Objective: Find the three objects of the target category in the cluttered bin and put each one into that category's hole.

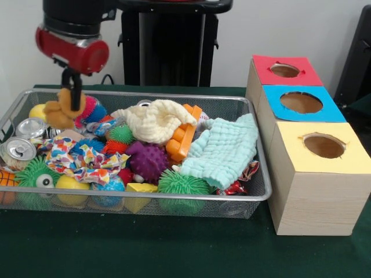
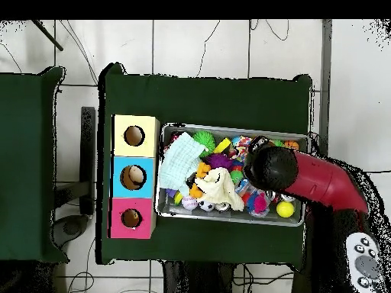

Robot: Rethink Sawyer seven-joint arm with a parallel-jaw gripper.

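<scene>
The pincer (image 1: 72, 95) hung over the left end of the wire bin (image 1: 145, 200) in the front view, pinching a tan plush toy (image 1: 62, 110) that was lifted just above the clutter, with the black fingers pressed together on its upper part. The red and black arm (image 2: 313, 179) reached in over the bin's right end in the overhead view, hiding the pincer there. Inside the bin, right of the plush toy, lay a cream cloth (image 1: 155, 120) draped over an orange block (image 1: 182, 138), and further right a pale mint cloth (image 1: 225, 152) reached to the bin's right rim. A purple spiky ball (image 1: 147, 160) sat below the cream cloth, with a green spiky ball (image 1: 182, 184) against the front wall. Two metal cans (image 1: 18, 149) lay at the bin's left end, below the plush toy, beside a patterned cloth (image 1: 81, 159). Right of the bin, well apart from the plush toy, stood a wooden box (image 1: 313, 197) on the green surface (image 1: 174, 249), with three holes on top: red (image 1: 284, 70) farthest, blue (image 1: 301, 102) in the middle, yellow (image 1: 324, 146) nearest.
</scene>
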